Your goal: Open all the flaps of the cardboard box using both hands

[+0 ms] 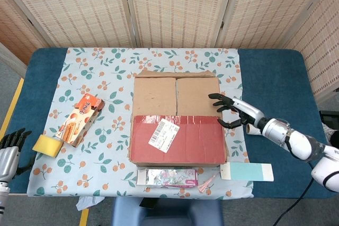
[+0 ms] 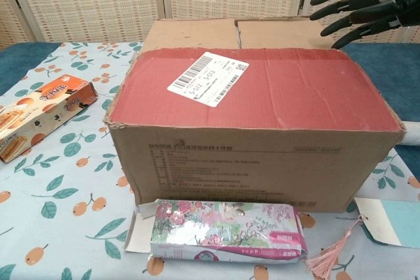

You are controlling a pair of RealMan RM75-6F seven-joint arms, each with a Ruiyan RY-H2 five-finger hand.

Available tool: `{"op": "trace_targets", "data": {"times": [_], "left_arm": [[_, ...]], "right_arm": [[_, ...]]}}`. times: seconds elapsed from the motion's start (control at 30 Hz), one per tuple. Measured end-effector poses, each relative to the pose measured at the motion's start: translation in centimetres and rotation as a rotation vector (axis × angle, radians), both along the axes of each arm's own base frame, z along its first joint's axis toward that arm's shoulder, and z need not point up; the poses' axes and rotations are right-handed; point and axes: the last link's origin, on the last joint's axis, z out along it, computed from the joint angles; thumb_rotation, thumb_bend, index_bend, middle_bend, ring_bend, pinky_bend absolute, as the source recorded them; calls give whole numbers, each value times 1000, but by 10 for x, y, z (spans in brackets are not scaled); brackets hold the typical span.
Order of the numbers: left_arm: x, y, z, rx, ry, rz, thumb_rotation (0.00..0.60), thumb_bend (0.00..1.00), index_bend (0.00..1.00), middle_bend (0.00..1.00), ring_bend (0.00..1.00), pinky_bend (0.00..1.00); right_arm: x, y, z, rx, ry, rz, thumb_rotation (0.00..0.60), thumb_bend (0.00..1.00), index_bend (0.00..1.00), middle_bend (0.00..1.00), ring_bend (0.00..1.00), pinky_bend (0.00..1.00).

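From the head view, we see the cardboard box point(image 1: 178, 120) sitting mid-tabletop point(image 1: 275, 67) on the leaf-patterned cloth point(image 1: 95, 78), all its flaps lying flat: the red flap point(image 1: 185, 144) with its shipping label point(image 1: 164, 135) on the near half, two plain brown flaps point(image 1: 176, 96) on the far half. Our right hand point(image 1: 233, 110) hovers at the box's right edge, fingers spread wide and holding nothing, fingertips just over the brown flap near the seam with the red one. Our left hand point(image 1: 9, 149) is well apart at the tabletop's left corner, beside the yellow sponge point(image 1: 47, 145); its fingers look loosely curved with nothing in them.

From the chest view, the right hand point(image 2: 367, 4) reaches in from the upper right, fingers extended above the box's far right corner, not visibly touching it. The left hand does not show here.

We judge this the approach to the first flap. Next, the fingertips need to catch under a flap's free edge and lift it, while the left hand comes in to work the other side.
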Motion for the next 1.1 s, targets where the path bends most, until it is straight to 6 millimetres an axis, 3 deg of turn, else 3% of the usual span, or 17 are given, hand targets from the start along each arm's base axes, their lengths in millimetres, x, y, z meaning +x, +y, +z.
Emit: {"op": "trace_targets", "data": {"times": [0.17,0.6,0.9,1.1], "left_arm": [[2,0,0,0,5,-6,600,493,135,91,5,0],[3,-2,-1,-2,11,-7,600,493,135,91,5,0],[6,-3,-4,-8,27,-17,600,493,135,91,5,0],[10,-5,-6,-11,39,-33,600,493,135,91,5,0]], "right_arm": [[0,2,-4,21,-6,15,600,511,67,78,122,230],[6,14,-7,56,-18,52,600,511,67,75,123,230],[14,36,10,33,-42,107,600,511,67,60,124,230],[22,62,27,4,-49,161,600,511,67,55,125,230]]}}
